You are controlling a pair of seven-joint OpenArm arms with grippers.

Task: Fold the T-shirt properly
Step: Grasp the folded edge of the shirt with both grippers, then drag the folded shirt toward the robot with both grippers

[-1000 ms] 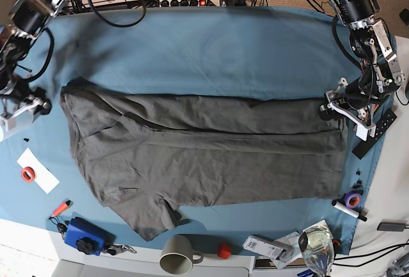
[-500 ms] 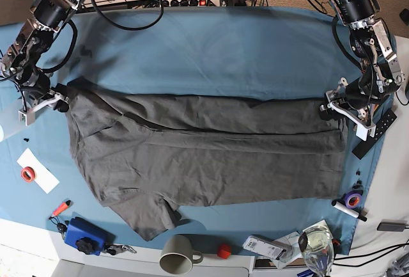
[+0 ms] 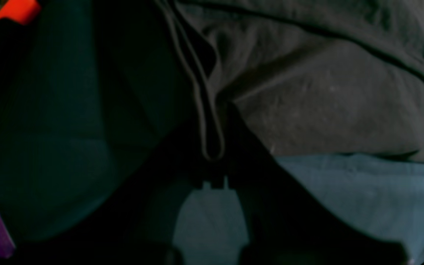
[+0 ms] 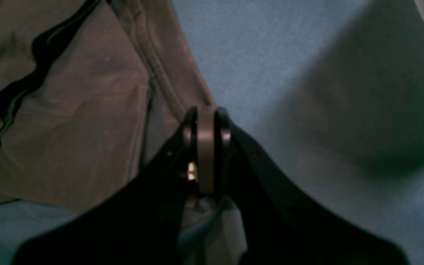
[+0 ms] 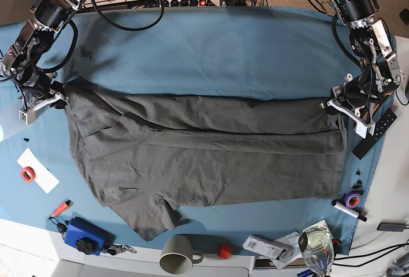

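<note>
Base view: T-shirt (image 5: 204, 155) lay flat across the blue table cloth (image 5: 211, 53), once folded lengthwise. Left gripper (image 5: 337, 105) at its hem corner, right gripper (image 5: 59, 98) at its collar-end corner.

Left wrist view: jaws closed, pinching hem edge.

Right wrist view: jaws clamped on fabric fold.

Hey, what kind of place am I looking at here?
Most likely a robotics lab workbench: two robot arms work a T-shirt on a blue table cloth, with cables and a power strip behind, and a mug and markers along the edge.
</note>
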